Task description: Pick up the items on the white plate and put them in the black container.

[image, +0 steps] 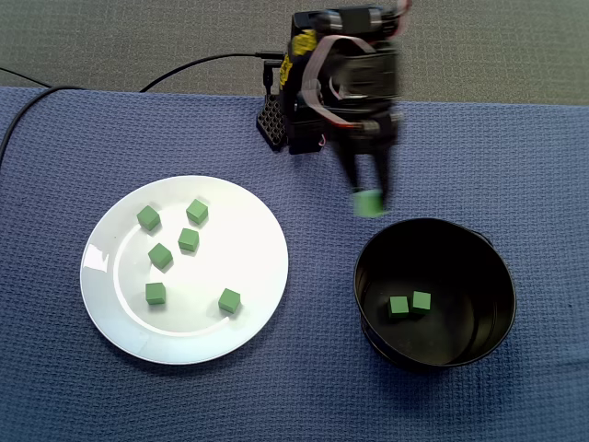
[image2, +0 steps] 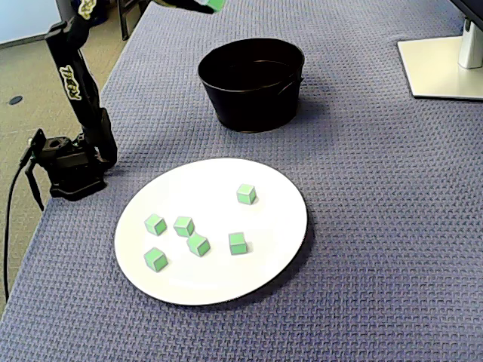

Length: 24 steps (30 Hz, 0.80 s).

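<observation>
Several green cubes lie on the white plate (image: 248, 313), among them one at its lower right (image: 229, 300) and one near the plate's far side (image2: 246, 194) in the other fixed view. The black container (image: 497, 276) stands right of the plate and holds two green cubes (image: 409, 303). My gripper (image: 370, 204) moves high over the table, still short of the container's far-left rim, shut on a green cube (image: 369, 203). In the other fixed view only that cube's edge (image2: 216, 4) shows at the top, above the container (image2: 253, 98).
The arm's base (image2: 68, 166) is clamped at the table's left edge in one fixed view, with a cable (image: 198, 66) trailing off. A white monitor stand (image2: 441, 64) sits at the far right. Blue cloth (image: 515, 157) covers the table.
</observation>
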Each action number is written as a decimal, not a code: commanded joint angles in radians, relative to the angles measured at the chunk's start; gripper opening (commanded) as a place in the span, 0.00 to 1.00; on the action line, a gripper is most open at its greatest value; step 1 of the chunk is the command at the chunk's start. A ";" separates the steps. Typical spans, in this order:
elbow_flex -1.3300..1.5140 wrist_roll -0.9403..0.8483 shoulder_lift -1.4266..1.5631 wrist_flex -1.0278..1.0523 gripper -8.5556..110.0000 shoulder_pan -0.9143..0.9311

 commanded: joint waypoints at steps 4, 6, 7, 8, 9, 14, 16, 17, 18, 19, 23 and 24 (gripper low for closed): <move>0.135 0.021 -0.156 -0.140 0.07 -0.207; 0.187 0.020 -0.221 -0.193 0.07 -0.222; 0.219 0.020 -0.249 -0.225 0.07 -0.225; 0.256 0.018 -0.273 -0.264 0.07 -0.230; 0.291 0.020 -0.295 -0.307 0.07 -0.233; 0.371 0.026 -0.416 -0.417 0.07 -0.259; 0.370 0.025 -0.463 -0.431 0.07 -0.267; 0.359 0.026 -0.482 -0.431 0.07 -0.272; 0.356 0.026 -0.497 -0.431 0.07 -0.275; 0.353 0.025 -0.508 -0.431 0.07 -0.278; 0.360 -0.003 -0.541 -0.443 0.07 -0.288; 0.360 -0.006 -0.549 -0.443 0.07 -0.288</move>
